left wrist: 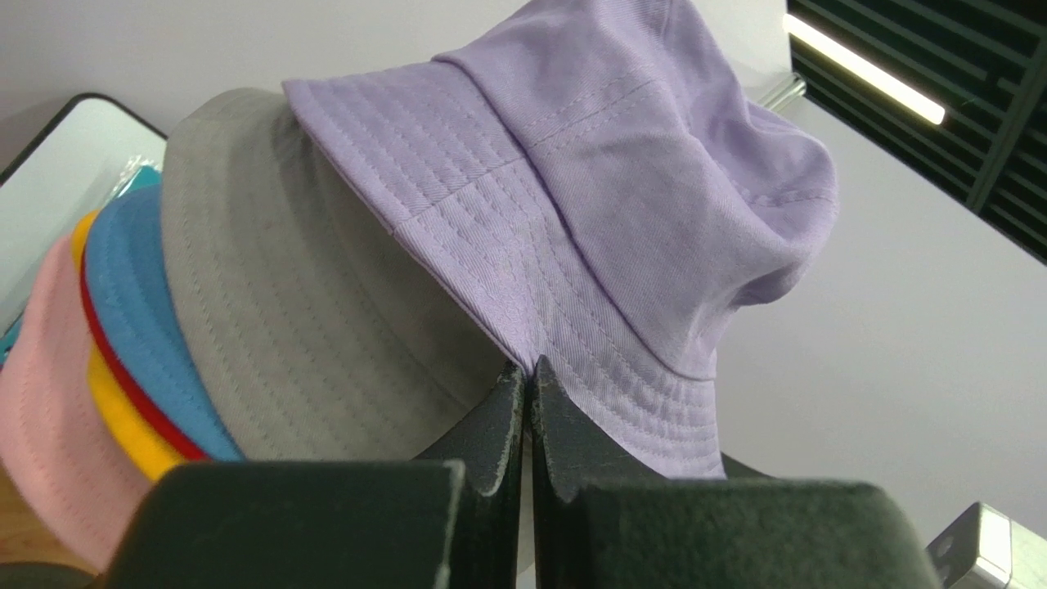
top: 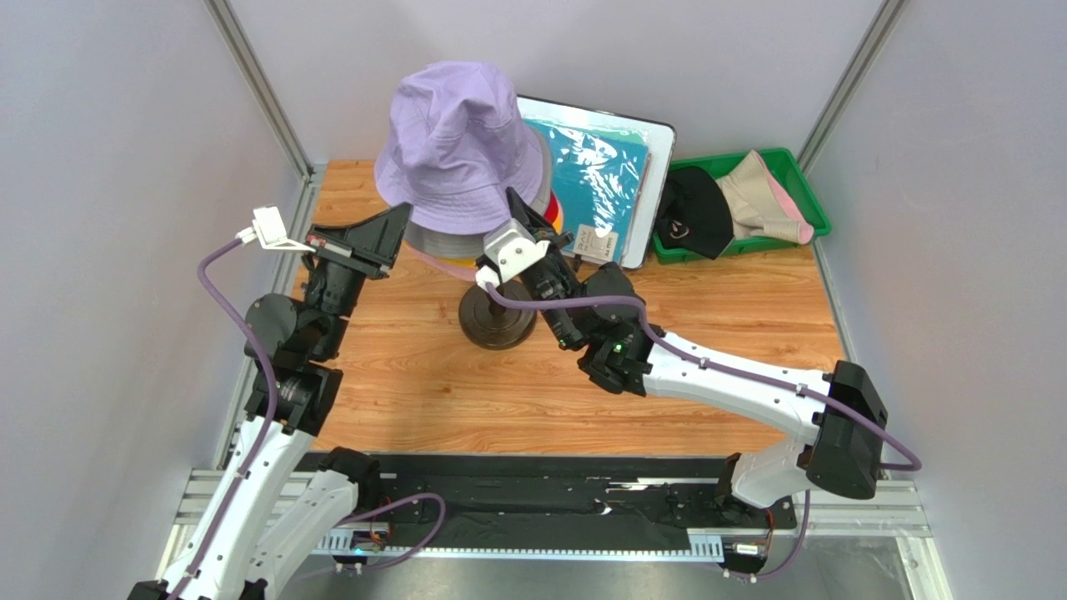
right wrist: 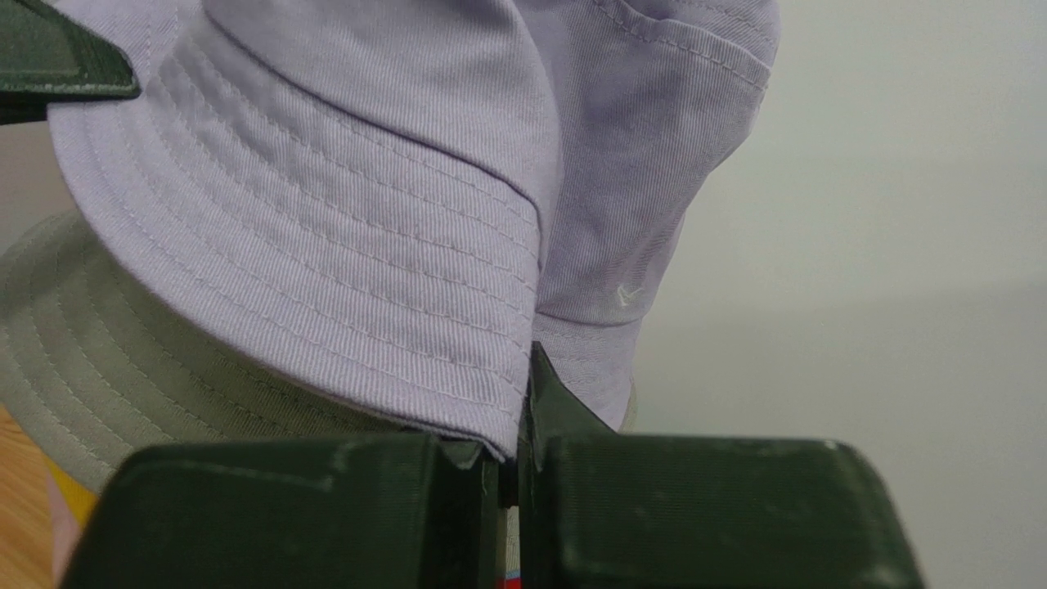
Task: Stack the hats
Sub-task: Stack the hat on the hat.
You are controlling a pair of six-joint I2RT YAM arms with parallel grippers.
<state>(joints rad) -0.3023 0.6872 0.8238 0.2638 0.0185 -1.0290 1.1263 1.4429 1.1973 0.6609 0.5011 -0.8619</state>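
The lavender hat [top: 457, 138] tops the stack, crown up and slightly rumpled, its stitched brim pinched on one side by the closed left end effector [left wrist: 529, 399] and on the other by the closed right end effector [right wrist: 519, 442]. Nested beneath it are a grey-beige hat [left wrist: 283, 319], blue hat [left wrist: 135, 319], red hat [left wrist: 111, 365], yellow hat [left wrist: 123, 423] and pink hat [left wrist: 43, 405]. A black hat [top: 695, 206] and a beige hat [top: 752, 194] lie crumpled together in a green bin [top: 774, 158], well apart from the stack.

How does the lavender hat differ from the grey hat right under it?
The lavender hat lies on top; the grey hat sits beneath it. The left gripper and right gripper each pinch the lavender hat's brim; nothing grips the grey hat. Both are cloth bucket hats with stitched brims.
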